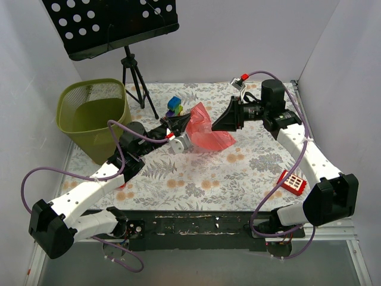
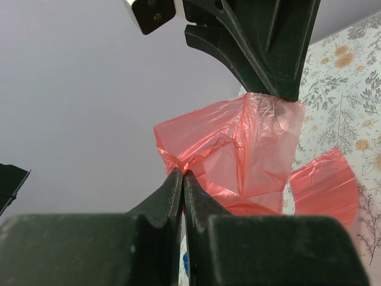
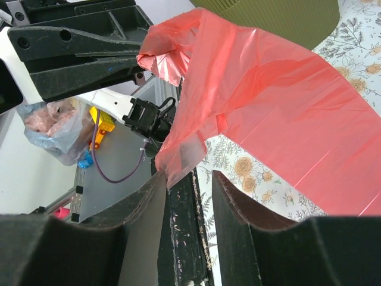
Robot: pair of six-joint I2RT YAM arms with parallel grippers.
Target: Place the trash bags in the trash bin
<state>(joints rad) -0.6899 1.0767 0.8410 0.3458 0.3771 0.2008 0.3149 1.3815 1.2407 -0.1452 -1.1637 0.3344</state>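
Note:
A red-pink trash bag (image 1: pixel 205 132) hangs unfolded above the floral cloth in the middle of the table. My left gripper (image 1: pixel 187 123) is shut on its left edge; in the left wrist view the jaws (image 2: pixel 183 173) pinch a bunched corner of the film (image 2: pixel 250 149). My right gripper (image 1: pixel 214 126) is at the bag's right side, open. In the right wrist view a loose flap of the bag (image 3: pixel 268 101) hangs between its fingertips (image 3: pixel 187 174) and touches the left finger (image 3: pixel 152 187). The olive-green mesh trash bin (image 1: pixel 92 113) stands upright at the back left, left of both grippers.
A black perforated music stand (image 1: pixel 113 24) on a tripod (image 1: pixel 136 80) stands behind the bin. Colourful toy blocks (image 1: pixel 174 106) lie behind the left gripper. A small red block with white squares (image 1: pixel 292 182) lies at the right front. White walls close in on both sides.

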